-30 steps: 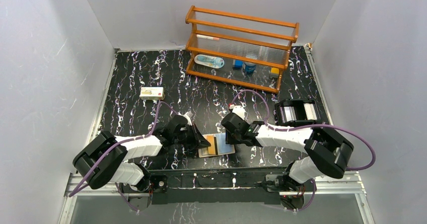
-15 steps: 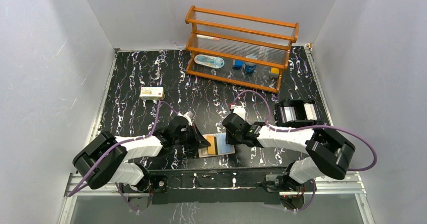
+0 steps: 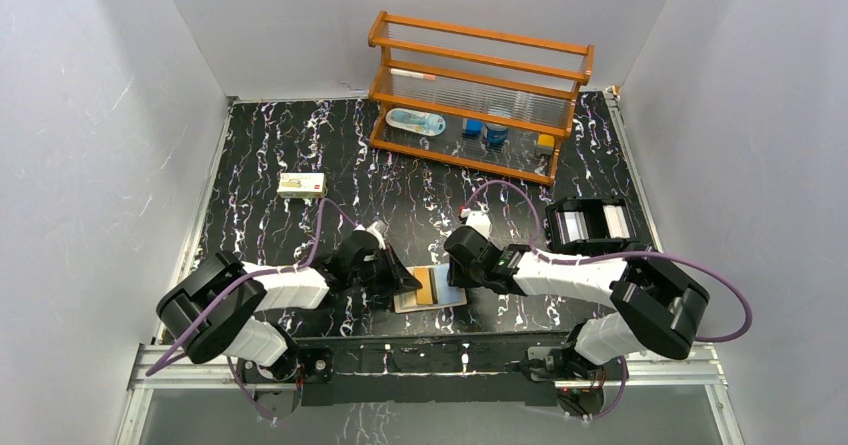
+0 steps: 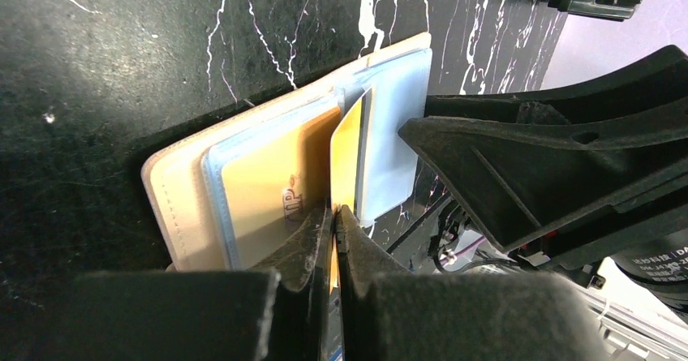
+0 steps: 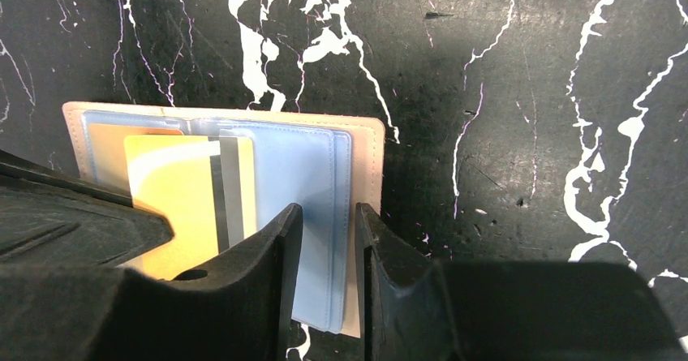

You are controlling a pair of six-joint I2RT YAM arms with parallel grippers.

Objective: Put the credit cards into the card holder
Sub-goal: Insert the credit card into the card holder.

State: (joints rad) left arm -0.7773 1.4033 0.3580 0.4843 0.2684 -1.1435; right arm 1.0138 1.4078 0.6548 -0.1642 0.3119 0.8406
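The tan card holder (image 3: 447, 302) lies open near the front edge, with pale blue plastic sleeves (image 5: 300, 166) inside its tan cover (image 5: 369, 158). My left gripper (image 4: 335, 211) is shut on a yellowish credit card (image 4: 347, 154), which stands on edge over the holder's fold. In the right wrist view that card (image 5: 174, 207) shows a grey stripe. Another yellowish card (image 4: 268, 191) sits in the left sleeve. My right gripper (image 5: 328, 215) is open, its jaws straddling the right sleeves' edge with nothing pinched. I cannot tell whether a light blue card lies in the sleeves.
A wooden rack (image 3: 480, 85) with small bottles and blocks stands at the back. A small white box (image 3: 303, 185) lies at the left. A black device (image 3: 590, 222) sits at the right. Both grippers (image 3: 408, 283) crowd the holder from either side.
My left arm has shifted slightly to the right with the yellowish card. The right gripper has barely moved and its jaws have parted a little more.
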